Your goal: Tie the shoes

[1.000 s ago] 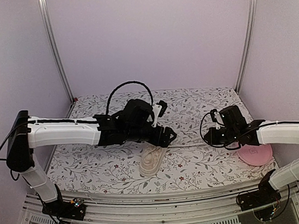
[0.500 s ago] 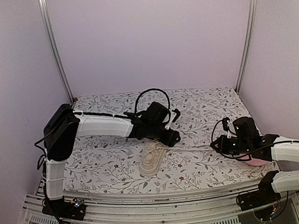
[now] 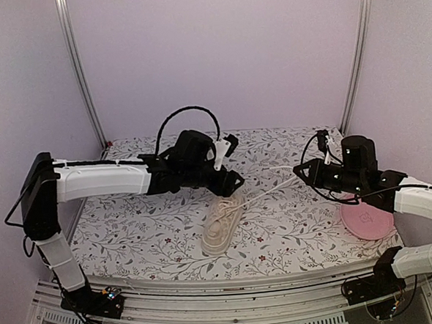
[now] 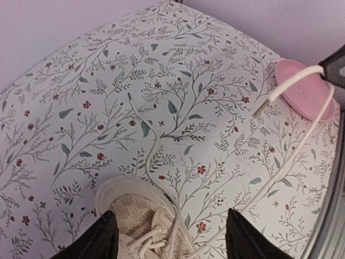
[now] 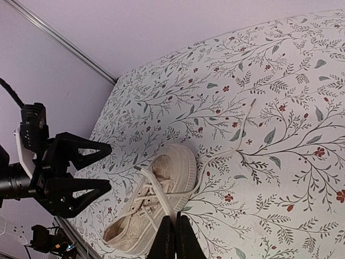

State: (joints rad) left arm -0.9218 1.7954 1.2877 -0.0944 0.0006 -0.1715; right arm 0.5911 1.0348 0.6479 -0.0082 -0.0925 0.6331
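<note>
The cream shoe (image 3: 221, 224) lies on the floral cloth with its toe pointing away from the arm bases. My left gripper (image 3: 232, 181) hovers open just above the toe (image 4: 135, 208), its fingers (image 4: 99, 237) spread with nothing between them. My right gripper (image 3: 299, 170) is shut on one white lace (image 3: 266, 194), which runs raised from the eyelets to its closed fingertips (image 5: 175, 234). In the left wrist view this lace (image 4: 302, 135) loops at the right gripper's tip. The other lace (image 4: 148, 145) trails loose on the cloth beyond the toe.
A round pink plate (image 3: 366, 219) lies at the right, under the right arm. Purple walls and metal posts (image 3: 79, 75) close the table in. The front rail (image 3: 210, 309) carries the arm bases.
My right gripper has risen and moved away from the plate, lifting the lace off the cloth. My left arm has swung its gripper from beside the toe to just above it.
</note>
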